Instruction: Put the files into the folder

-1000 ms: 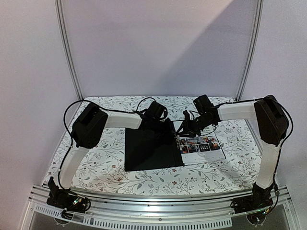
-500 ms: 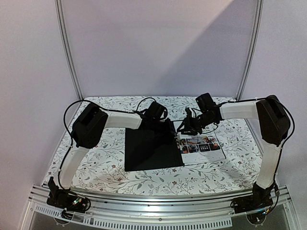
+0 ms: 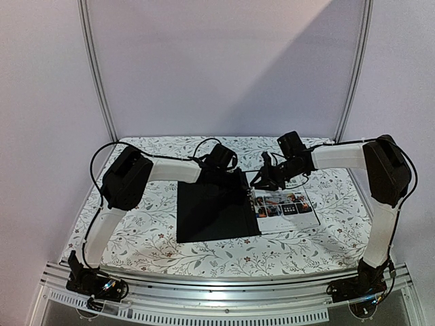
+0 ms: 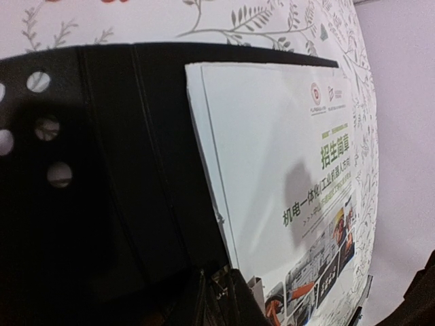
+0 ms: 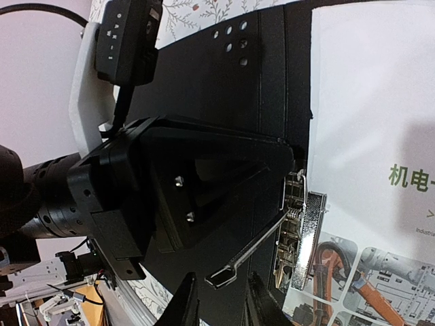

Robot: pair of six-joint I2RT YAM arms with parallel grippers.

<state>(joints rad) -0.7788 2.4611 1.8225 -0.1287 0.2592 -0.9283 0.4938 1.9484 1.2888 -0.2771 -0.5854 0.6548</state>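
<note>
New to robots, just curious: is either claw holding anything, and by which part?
The right gripper is open, holding nothing. The left gripper is at the metal clip of the folder; a grip cannot be told.
</note>
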